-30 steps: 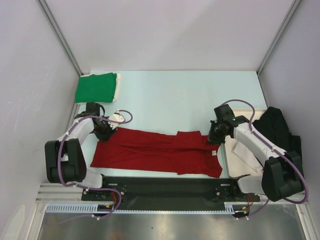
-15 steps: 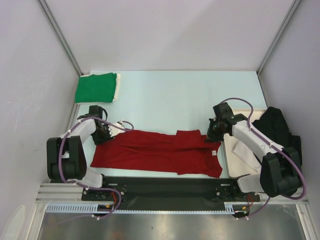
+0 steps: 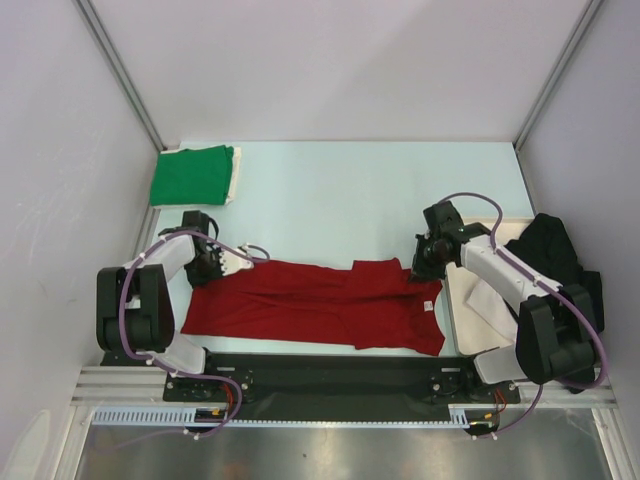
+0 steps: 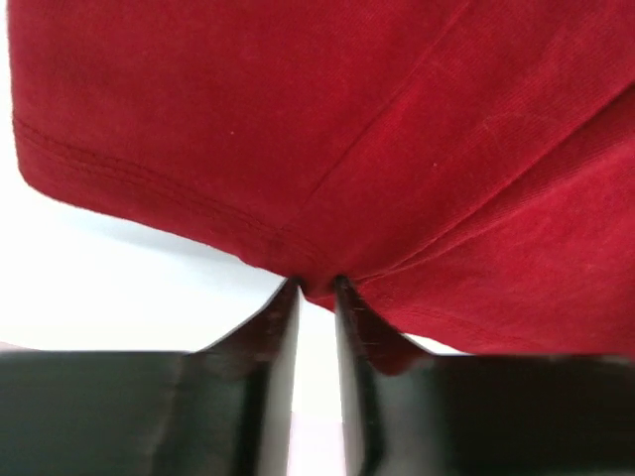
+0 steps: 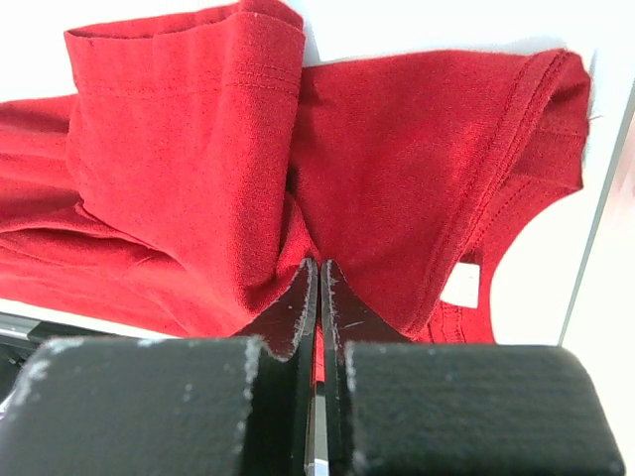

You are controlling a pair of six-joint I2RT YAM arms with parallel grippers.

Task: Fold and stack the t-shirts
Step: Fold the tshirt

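Slippage is threatening: your left gripper (image 3: 232,262) is pinching only the thin hem at the far left corner of the red t-shirt (image 3: 320,305), which is lying along the desk's near edge. The right gripper (image 3: 425,262) is clenching its far right fold, so uneven lifting could be freeing either pinch. Compared with a second ago, the left gripper is sitting nearer that corner, narrower.

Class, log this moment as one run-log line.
left gripper: pinching red t-shirt hem | right gripper: shut on red t-shirt near collar | green t-shirt: folded, far-left corner
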